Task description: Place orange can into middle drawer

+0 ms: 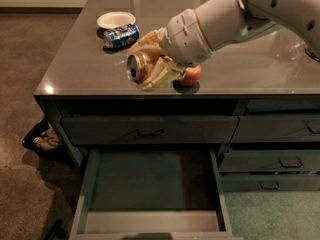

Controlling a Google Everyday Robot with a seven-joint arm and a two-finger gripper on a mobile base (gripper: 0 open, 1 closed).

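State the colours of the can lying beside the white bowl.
The can is blue and white, camera view; the gripper holds the orange can over the countertop.

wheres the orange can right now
In the camera view the orange can is gripped in the hand, above the countertop near its front edge, just left of the apple.

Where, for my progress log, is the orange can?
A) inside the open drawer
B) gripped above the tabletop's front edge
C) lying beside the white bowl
B: the gripper is shut on the orange can above the tabletop front, with the middle drawer open below.
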